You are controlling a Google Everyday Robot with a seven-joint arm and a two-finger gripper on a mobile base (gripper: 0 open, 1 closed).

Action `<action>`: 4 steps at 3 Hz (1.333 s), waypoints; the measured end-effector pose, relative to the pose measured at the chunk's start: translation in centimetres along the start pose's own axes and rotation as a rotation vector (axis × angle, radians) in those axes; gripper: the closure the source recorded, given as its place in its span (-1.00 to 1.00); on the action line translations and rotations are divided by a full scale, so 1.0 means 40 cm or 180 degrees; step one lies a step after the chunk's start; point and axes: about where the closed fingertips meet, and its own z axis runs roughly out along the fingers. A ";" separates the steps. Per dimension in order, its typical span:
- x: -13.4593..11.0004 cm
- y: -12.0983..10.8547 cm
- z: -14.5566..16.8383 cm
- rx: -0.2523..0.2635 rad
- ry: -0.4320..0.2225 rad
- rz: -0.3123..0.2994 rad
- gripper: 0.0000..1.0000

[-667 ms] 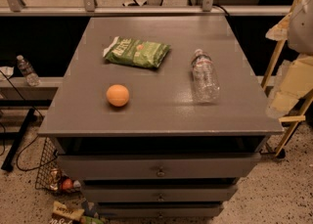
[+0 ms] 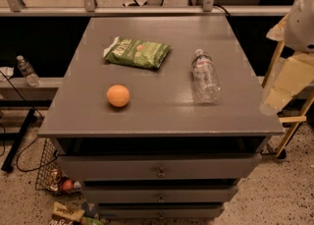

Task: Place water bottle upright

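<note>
Off past the counter's right edge hangs my claw point(image 2: 276, 99), low among the pale, blurred pieces of my arm point(image 2: 300, 20), which the frame's right border cuts off. Whether the claw is open or closed, I cannot tell. It touches nothing on the counter and sits well apart from the water bottle.

The grey counter point(image 2: 162, 116) fills the middle of the view. Drawers point(image 2: 161, 172) stack below its top, and the lowest one runs out of the bottom of the frame.

A green snack bag point(image 2: 137, 52) lies flat on the far left part of the top. Its print is too soft for me to read.

The water bottle point(image 2: 205, 76) lies on its side on the right part of the counter, not upright. Its white cap point(image 2: 198, 52) points to the far edge and its base to the near edge. It is clear and ribbed, and the label band near the neck is hard to make out.

An orange ball point(image 2: 118, 95) rests left of the middle, apart from both bag and bottle.

Down at the left, a wire basket point(image 2: 49, 172) on the floor is half hidden by the counter. A small clear bottle point(image 2: 27, 70) stands on a ledge at the left.
</note>
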 end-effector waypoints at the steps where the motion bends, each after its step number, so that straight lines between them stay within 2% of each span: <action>1: -0.035 -0.050 0.040 -0.0159 -0.0074 0.0492 -1.00; 2: -0.050 -0.095 0.095 -0.0375 -0.0070 0.1152 -1.00; 3: -0.050 -0.155 0.167 -0.0482 0.0107 0.1954 -1.00; 4: -0.052 -0.182 0.204 -0.0539 0.0332 0.2492 -1.00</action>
